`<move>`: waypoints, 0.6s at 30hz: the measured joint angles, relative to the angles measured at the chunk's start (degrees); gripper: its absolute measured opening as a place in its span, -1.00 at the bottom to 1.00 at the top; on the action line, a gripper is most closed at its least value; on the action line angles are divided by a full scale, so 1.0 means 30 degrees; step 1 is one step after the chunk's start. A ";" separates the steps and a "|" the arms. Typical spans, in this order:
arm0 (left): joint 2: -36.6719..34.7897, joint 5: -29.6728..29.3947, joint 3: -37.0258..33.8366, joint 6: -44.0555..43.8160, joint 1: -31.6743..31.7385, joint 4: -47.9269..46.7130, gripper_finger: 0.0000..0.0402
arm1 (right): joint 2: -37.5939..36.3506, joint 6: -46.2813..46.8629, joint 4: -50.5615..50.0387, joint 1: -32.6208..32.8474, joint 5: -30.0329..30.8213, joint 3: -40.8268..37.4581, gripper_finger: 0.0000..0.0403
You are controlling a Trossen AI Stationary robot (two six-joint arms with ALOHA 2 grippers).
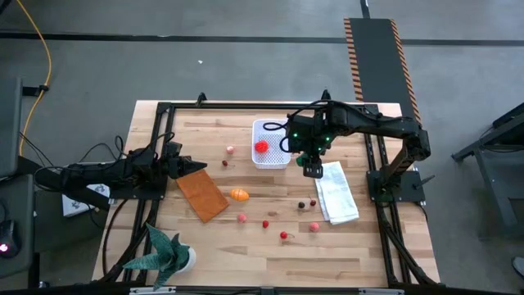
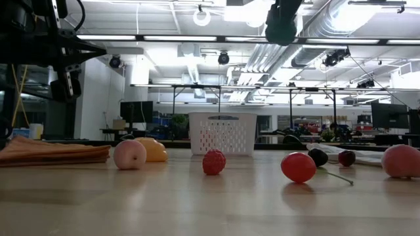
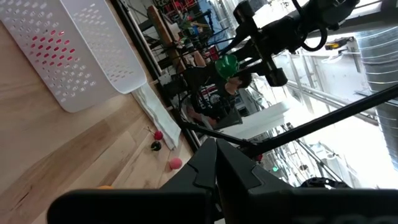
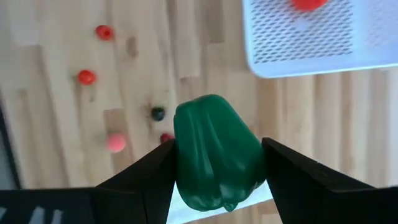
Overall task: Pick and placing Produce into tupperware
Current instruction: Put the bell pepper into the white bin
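The white perforated tupperware (image 1: pixel 270 144) stands at the table's far middle with a red piece (image 1: pixel 261 147) inside. My right gripper (image 4: pixel 217 163) hangs high above the table, just to the tub's near right, shut on a green pepper-like piece (image 4: pixel 216 152). Loose produce lies on the wood: an orange piece (image 1: pixel 238 194), a pink ball (image 1: pixel 313 227), small red berries (image 1: pixel 284 235) and dark ones (image 1: pixel 301 204). My left gripper (image 3: pixel 214 167) waits shut at the table's left edge, level, touching nothing. My right gripper pinches the green piece by its two opposite sides (image 4: pixel 181 155) between its two fingers (image 4: pixel 283 168). The fingers come from above, pointing steeply down. The piece is lifted clear, high over the wood beside the tub's near right corner (image 4: pixel 258 65).
A folded white cloth (image 1: pixel 337 193) lies right of the loose produce. An orange-brown flat rectangle (image 1: pixel 201 195) lies at the left, in front of my left gripper. A green spiky plant (image 1: pixel 168 251) stands at the near left corner. Black frame rails (image 1: pixel 164 131) border the table.
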 joint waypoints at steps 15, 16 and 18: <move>-0.0004 -0.0007 0.0000 0.0000 -0.0004 0.0000 -1.00 | 0.0000 -0.0175 0.3406 -0.1596 0.2808 0.0000 0.04; 0.0000 -0.0007 0.0000 0.0000 0.0000 0.0000 -1.00 | 0.0000 -0.0219 0.3740 -0.1692 0.3278 0.0000 0.04; 0.0000 -0.0007 0.0000 -0.0006 -0.0006 0.0000 -1.00 | 0.0000 -0.0405 0.4385 -0.1843 0.4232 0.0000 0.04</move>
